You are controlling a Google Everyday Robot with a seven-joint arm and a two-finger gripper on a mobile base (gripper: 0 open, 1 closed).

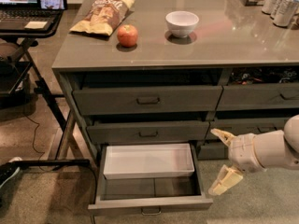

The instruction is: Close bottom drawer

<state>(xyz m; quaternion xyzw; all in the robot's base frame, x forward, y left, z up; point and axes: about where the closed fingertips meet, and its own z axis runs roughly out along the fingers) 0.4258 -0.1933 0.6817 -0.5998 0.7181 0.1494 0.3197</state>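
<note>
We see the wide grey bottom drawer (140, 203) pulled far out at the foot of the left stack, with a white shallow tray (148, 160) in its back part. Our cream two-finger gripper (225, 158) hangs just beside the drawer's right wall with its fingers spread and nothing held, probably placed there to get in front of the front panel and push.
</note>
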